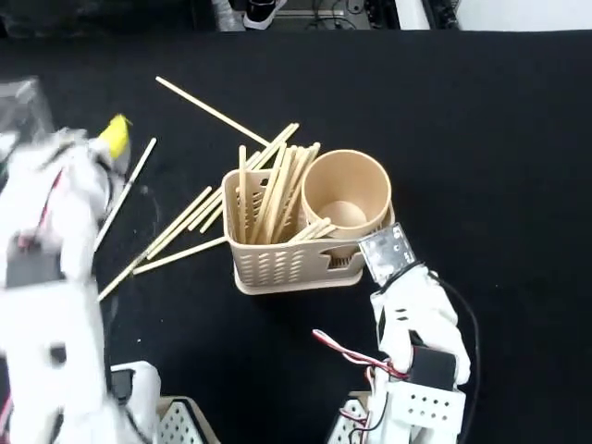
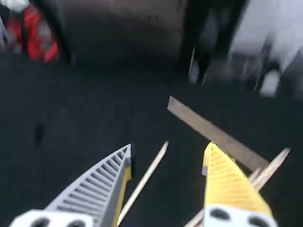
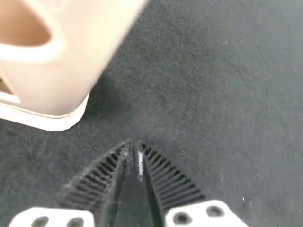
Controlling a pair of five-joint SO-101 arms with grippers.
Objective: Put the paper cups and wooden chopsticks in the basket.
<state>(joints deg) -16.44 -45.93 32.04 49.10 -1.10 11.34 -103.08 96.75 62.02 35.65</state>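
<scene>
A beige slotted basket (image 1: 294, 262) stands mid-table with a paper cup (image 1: 347, 196) and several wooden chopsticks (image 1: 273, 190) inside. Loose chopsticks (image 1: 176, 236) lie to its left, and one (image 1: 211, 111) lies behind it. My left gripper (image 2: 169, 147) is open raised above the black cloth, with a single chopstick (image 2: 144, 178) visible below between its fingers, untouched. Its yellow finger (image 1: 116, 137) shows at the far left. My right gripper (image 3: 133, 144) is shut on nothing, close to the cloth beside the basket's corner (image 3: 52, 80).
A flat wooden strip (image 2: 213, 135) and more sticks (image 2: 270, 168) lie just past the left gripper's yellow finger. The right arm (image 1: 416, 333) stands at the front, right of the basket. Black cloth (image 1: 490, 157) covers the table's right and back.
</scene>
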